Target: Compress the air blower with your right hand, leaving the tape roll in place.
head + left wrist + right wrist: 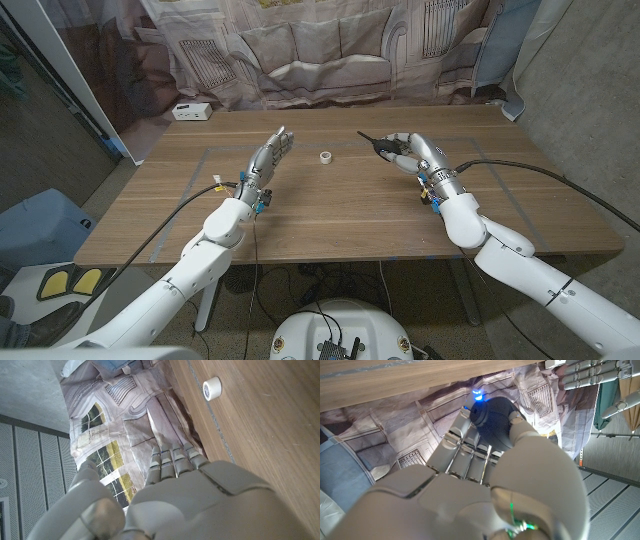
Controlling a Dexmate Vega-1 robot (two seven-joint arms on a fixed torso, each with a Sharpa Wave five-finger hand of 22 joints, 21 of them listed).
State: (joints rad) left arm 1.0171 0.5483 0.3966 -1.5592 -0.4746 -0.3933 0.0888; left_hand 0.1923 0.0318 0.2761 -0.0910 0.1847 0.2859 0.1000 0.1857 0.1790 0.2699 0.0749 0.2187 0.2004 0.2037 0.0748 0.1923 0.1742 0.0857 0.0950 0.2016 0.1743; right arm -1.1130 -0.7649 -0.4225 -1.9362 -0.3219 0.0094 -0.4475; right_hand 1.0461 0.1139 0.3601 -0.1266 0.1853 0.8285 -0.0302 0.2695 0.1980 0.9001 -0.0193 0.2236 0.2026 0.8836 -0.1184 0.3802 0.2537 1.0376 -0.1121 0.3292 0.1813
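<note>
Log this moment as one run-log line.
right hand: grips air blower | left hand: open, holds nothing | tape roll: on table, untouched

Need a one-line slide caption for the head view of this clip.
Right hand grips the black air blower over the wooden table; left hand open beside the untouched tape roll.

Bench (330, 205) – matt wood grain; air blower (496, 421) dark matt rubber; tape roll (326, 156) white, smooth; backdrop (330, 50) printed cloth.
</note>
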